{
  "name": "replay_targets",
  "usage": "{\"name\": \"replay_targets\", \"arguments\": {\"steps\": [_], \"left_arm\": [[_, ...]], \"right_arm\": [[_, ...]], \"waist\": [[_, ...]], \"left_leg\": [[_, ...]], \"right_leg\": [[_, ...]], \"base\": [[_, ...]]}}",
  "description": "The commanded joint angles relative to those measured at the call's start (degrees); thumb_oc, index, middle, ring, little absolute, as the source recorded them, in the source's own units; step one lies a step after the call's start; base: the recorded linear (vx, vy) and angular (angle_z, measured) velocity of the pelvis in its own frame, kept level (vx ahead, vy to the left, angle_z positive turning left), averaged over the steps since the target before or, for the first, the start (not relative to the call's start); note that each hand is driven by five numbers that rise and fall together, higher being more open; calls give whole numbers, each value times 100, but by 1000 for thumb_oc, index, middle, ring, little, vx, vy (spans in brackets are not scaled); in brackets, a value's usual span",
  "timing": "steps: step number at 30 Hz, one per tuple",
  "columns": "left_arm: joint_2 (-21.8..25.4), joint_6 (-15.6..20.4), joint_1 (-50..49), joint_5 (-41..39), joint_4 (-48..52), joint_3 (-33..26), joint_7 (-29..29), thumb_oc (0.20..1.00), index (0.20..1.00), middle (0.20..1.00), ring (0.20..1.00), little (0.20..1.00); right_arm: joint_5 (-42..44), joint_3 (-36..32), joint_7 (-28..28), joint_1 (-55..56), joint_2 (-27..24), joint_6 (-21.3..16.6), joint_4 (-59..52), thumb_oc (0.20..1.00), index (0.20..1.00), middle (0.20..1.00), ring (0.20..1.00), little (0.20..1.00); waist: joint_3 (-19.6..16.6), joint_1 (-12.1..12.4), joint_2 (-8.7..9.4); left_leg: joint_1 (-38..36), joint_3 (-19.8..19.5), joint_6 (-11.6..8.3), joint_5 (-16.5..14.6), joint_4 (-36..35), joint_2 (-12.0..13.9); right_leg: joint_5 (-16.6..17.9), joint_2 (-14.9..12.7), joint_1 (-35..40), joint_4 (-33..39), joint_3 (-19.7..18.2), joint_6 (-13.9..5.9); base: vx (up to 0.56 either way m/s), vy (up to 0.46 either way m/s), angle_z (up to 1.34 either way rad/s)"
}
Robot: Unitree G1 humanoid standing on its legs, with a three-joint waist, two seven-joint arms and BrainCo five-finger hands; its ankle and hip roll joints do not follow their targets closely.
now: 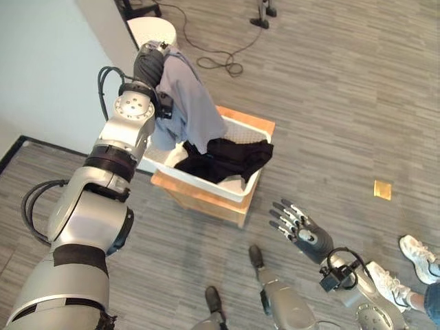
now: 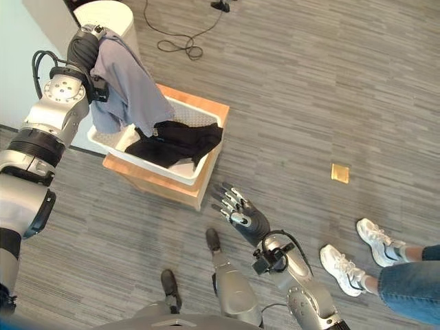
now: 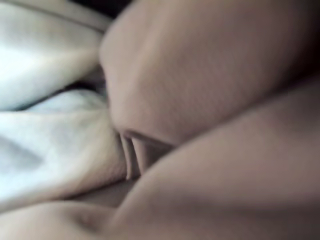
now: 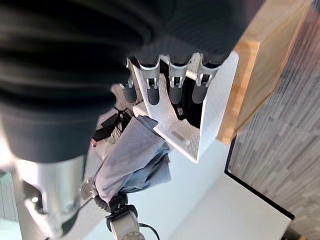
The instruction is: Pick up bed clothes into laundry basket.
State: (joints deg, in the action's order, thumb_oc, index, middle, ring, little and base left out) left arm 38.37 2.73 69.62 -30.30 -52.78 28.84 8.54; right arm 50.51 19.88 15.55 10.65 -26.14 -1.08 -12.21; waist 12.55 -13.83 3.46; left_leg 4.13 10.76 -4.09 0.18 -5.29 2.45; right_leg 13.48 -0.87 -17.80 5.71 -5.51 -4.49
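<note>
A grey-blue garment (image 1: 189,103) hangs from my raised left hand (image 1: 148,65) and trails down into the white laundry basket (image 1: 234,189). The cloth covers that hand, and folds of it (image 3: 60,150) lie right in front of the left wrist camera. A black garment (image 1: 227,157) lies inside the basket, draped toward its right rim. My right hand (image 1: 306,230) hovers low in front of the basket's near right corner, open, with its fingers (image 4: 172,85) straight and nothing in it. The hand is apart from the basket.
The basket sits on a low wooden stand (image 1: 206,203) on grey plank floor. A white wall stands at the left and a white round object (image 1: 152,31) behind the basket. A person's white shoes (image 1: 416,251) stand at the right. A small yellow square (image 1: 382,190) lies on the floor.
</note>
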Motion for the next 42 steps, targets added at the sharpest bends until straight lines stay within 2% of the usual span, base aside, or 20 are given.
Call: {"name": "replay_targets", "arguments": {"steps": [1, 15, 16, 17, 23, 31, 35, 42], "left_arm": [[220, 480, 761, 88, -204, -279, 99, 200, 200, 200, 200, 200], [-210, 264, 152, 807, -560, -232, -115, 200, 200, 200, 200, 200], [-265, 239, 115, 921, -583, -168, -157, 235, 235, 235, 235, 235], [-343, 206, 70, 1142, -563, -44, -239, 1000, 1000, 1000, 1000, 1000], [-532, 203, 104, 1363, -320, 214, -333, 1000, 1000, 1000, 1000, 1000], [-702, 207, -17, 1216, 307, 516, -523, 1000, 1000, 1000, 1000, 1000], [-637, 142, -136, 1535, 1008, 902, -735, 1000, 1000, 1000, 1000, 1000], [-580, 165, -512, 1404, 1910, 1092, -950, 1000, 1000, 1000, 1000, 1000]], "right_arm": [[34, -353, 95, -134, -100, -317, -195, 1000, 1000, 1000, 1000, 1000], [108, -354, 103, 23, -250, -293, -94, 1000, 1000, 1000, 1000, 1000], [107, -338, 108, 41, -265, -268, -99, 1000, 1000, 1000, 1000, 1000], [96, -358, 148, 81, -297, -242, -136, 1000, 1000, 1000, 1000, 1000], [88, -379, 181, 73, -361, -232, -56, 1000, 1000, 1000, 1000, 1000], [-49, -364, 193, -64, -409, -176, -121, 1000, 1000, 1000, 1000, 1000], [-209, -526, 127, -82, -341, -178, -79, 1000, 1000, 1000, 1000, 1000], [-366, -792, 38, -45, -241, -215, 0, 1000, 1000, 1000, 1000, 1000]], "waist": [[217, 154, 107], [492, 124, 309], [493, 132, 312], [492, 151, 304], [481, 194, 242], [317, 313, 104], [127, 434, -36], [-112, 627, -158]], "left_leg": [[-36, -113, 8, 187, 29, 74], [168, -156, -5, 225, 29, 115], [159, -153, -4, 222, 29, 114], [139, -165, 1, 211, 29, 107], [85, -198, 13, 193, 29, 89], [14, -313, 35, 193, 29, 61], [-80, -492, 62, 186, 29, -1], [-225, -774, 105, 176, 29, -73]], "right_leg": [[-481, -73, 633, -71, 120, -546], [-437, -54, 452, -71, 233, -521], [-438, -53, 460, -71, 232, -520], [-449, -54, 487, -71, 244, -513], [-469, -74, 552, -71, 270, -514], [-507, -161, 710, -71, 425, -506], [-567, -272, 933, -71, 606, -485], [-656, -401, 1267, -71, 872, -470]], "base": [[-7, -6, -5], [-1, -4, -2], [0, 0, 0], [0, 0, 0], [0, 0, 0], [-9, -3, 6], [1, -3, 20], [8, 14, 31]]}}
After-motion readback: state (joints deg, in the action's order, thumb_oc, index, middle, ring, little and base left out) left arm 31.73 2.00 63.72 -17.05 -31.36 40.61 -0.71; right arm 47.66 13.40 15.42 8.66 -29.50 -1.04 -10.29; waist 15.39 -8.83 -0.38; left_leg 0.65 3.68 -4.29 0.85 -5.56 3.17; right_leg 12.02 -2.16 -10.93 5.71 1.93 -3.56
